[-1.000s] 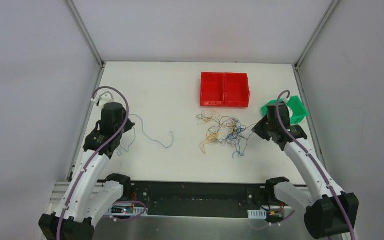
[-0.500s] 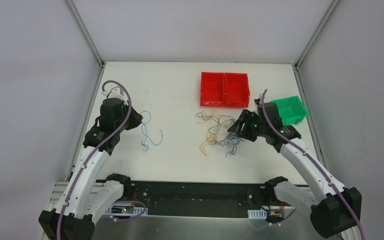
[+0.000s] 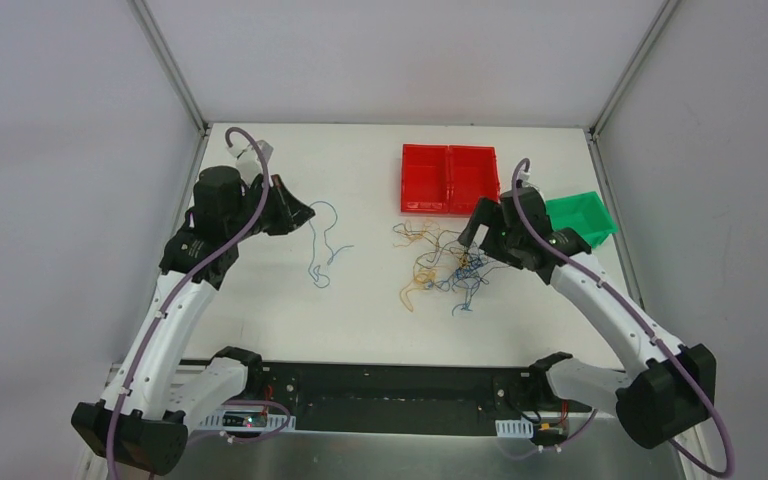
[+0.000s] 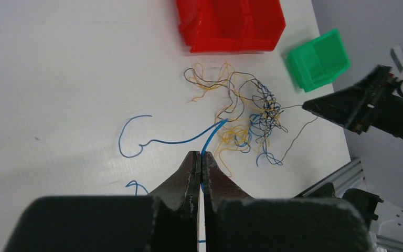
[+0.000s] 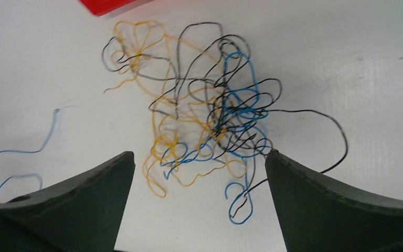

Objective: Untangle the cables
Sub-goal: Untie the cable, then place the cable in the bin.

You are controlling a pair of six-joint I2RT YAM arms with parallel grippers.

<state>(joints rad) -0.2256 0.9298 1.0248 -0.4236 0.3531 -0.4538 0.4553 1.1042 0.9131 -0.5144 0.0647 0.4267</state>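
The cables are a knotted clump [image 3: 447, 266] of yellow, blue and black wires in the middle of the white table, also seen in the left wrist view [image 4: 247, 113] and the right wrist view [image 5: 210, 121]. One separate blue cable [image 3: 322, 246] hangs from my left gripper [image 3: 298, 213] and trails onto the table. In the left wrist view that gripper [image 4: 202, 155] is shut on the blue strand [image 4: 168, 140]. My right gripper [image 3: 473, 228] hovers over the clump's right side. It stands wide open [image 5: 199, 157] with the clump's near edge between its fingers, touching nothing.
A red two-compartment bin [image 3: 450, 178] sits just behind the clump. A small green bin [image 3: 580, 218] stands right of it, close to the right arm. White walls and metal rails bound the table on three sides.
My right gripper has opened and swung left from beside the green bin to over the clump. My left gripper has moved back and right, dragging the blue cable along.
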